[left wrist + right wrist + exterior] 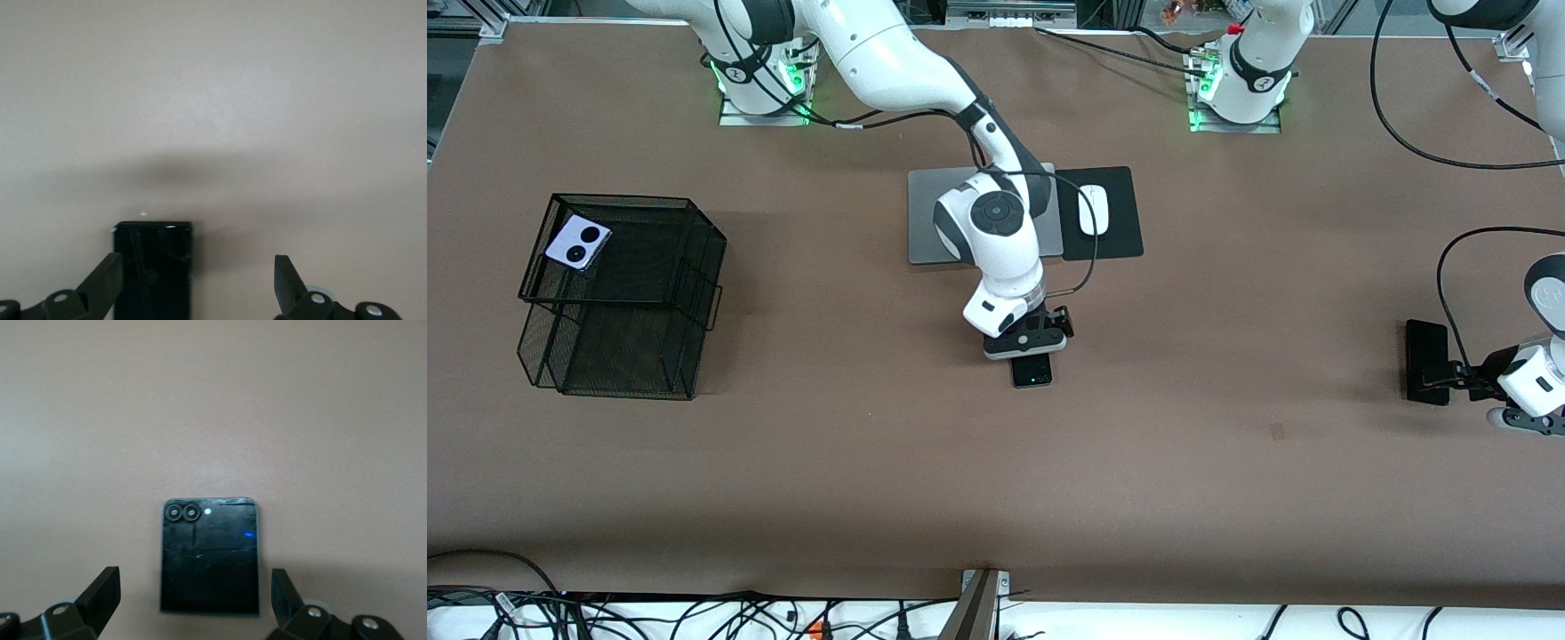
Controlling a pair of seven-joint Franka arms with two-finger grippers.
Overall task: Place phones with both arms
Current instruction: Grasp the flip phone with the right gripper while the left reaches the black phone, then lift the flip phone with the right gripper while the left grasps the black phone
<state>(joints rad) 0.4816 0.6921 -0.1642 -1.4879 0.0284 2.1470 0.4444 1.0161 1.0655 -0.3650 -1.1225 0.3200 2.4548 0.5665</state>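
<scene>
Unbranded black phone (209, 555) on table (871, 462)

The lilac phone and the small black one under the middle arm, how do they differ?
The lilac phone is pale with two round black lenses; the small black phone is dark with two small lenses in one corner. The lilac phone sits in the upper tier of the black mesh tray; the black one lies flat on the table. No gripper is near the lilac phone; the right gripper hangs open over the black one. Both are small and squarish.
</scene>
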